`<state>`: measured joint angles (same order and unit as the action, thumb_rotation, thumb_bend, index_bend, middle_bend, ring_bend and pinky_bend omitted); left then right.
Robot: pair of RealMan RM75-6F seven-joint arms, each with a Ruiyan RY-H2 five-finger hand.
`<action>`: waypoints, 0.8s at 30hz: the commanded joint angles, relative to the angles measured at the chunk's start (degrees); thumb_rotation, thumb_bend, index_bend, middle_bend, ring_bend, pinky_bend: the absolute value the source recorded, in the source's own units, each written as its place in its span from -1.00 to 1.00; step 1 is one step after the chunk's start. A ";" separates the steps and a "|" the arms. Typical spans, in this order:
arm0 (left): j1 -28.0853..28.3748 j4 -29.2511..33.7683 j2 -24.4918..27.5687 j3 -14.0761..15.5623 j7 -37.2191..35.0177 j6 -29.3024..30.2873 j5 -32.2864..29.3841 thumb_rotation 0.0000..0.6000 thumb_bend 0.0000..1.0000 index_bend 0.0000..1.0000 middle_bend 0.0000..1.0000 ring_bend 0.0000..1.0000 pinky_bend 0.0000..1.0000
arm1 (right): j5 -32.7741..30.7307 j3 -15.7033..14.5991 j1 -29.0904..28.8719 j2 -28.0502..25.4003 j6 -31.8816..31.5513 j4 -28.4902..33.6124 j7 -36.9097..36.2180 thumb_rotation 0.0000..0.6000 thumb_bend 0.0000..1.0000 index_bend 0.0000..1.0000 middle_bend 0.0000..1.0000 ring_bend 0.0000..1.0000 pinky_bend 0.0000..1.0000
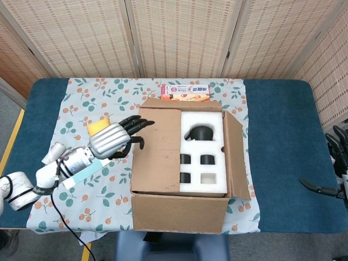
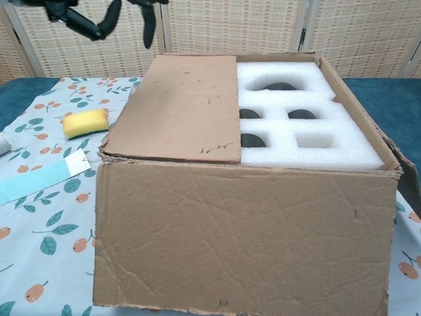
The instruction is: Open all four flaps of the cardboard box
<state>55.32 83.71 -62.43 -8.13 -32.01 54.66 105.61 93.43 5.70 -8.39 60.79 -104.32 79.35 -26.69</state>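
Note:
The cardboard box (image 1: 179, 212) (image 2: 243, 237) stands mid-table at the front edge. Its left flap (image 1: 158, 149) (image 2: 181, 108) lies folded flat over the left half of the opening. The right flap (image 1: 235, 155) hangs outward and down. White foam (image 1: 202, 155) (image 2: 309, 131) with dark cut-outs shows in the uncovered half. My left hand (image 1: 115, 137) (image 2: 99, 13) hovers open at the box's left edge, fingers spread toward the closed flap, apart from it. My right hand (image 1: 338, 163) is at the far right image edge, mostly cut off, fingers apart.
A yellow sponge (image 1: 97, 126) (image 2: 84, 123) lies left of the box, partly behind my left hand. A teal-and-white card (image 2: 39, 174) and a white roll (image 1: 51, 154) lie on the floral cloth (image 1: 81, 98). A pink carton (image 1: 185, 92) sits behind the box.

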 commanded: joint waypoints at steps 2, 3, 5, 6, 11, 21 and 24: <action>4.28 -1.31 -3.89 -0.17 -0.26 -3.06 -0.26 1.00 1.00 -0.01 -1.00 -1.00 -1.00 | -1.93 1.28 1.50 -1.14 -1.22 -0.77 -4.36 0.26 -0.63 -0.90 -1.00 -1.00 -1.00; 5.07 -1.54 -4.84 -0.12 -0.24 -3.41 -0.43 1.00 1.00 -0.01 -1.00 -1.00 -1.00 | -2.57 1.78 2.15 -1.35 -2.15 -1.09 -5.96 0.26 -0.63 -0.89 -1.00 -1.00 -1.00; 6.21 -1.99 -6.12 -0.03 0.06 -4.07 -0.73 1.00 1.00 -0.01 -1.00 -1.00 -1.00 | -3.86 2.60 3.32 -1.48 -3.61 -1.82 -8.13 0.26 -0.63 -0.88 -1.00 -1.00 -1.00; 6.85 -2.33 -6.90 -0.01 0.97 -4.54 -0.95 1.00 1.00 -0.01 -1.00 -1.00 -1.00 | -5.50 3.09 4.25 -1.64 -3.81 -1.93 -9.16 0.26 -0.63 -0.86 -1.00 -1.00 -1.00; 9.24 -2.53 -10.31 -0.13 4.47 -5.91 -1.90 1.00 1.00 0.00 -1.00 -1.00 -1.00 | -12.46 5.27 7.09 -2.81 -2.10 0.21 -10.30 0.25 -0.63 -0.80 -1.00 -1.00 -1.00; 13.49 -5.68 -15.45 -0.22 8.05 -9.23 -5.06 1.00 1.00 0.01 -1.00 -1.00 -1.00 | -14.25 5.28 8.24 -5.92 4.20 2.68 -10.50 0.27 -0.63 -0.73 -1.00 -1.00 -1.00; 14.59 -7.24 -16.67 -0.14 7.12 -9.60 -5.96 1.00 1.00 0.00 -1.00 -1.00 -1.00 | -14.02 5.34 8.09 -6.25 5.43 3.12 -9.51 0.26 -0.63 -0.73 -1.00 -1.00 -1.00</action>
<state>69.43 76.97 -78.61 -8.32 -24.40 45.29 100.04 79.29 11.07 -0.24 54.71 -99.37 82.21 -36.62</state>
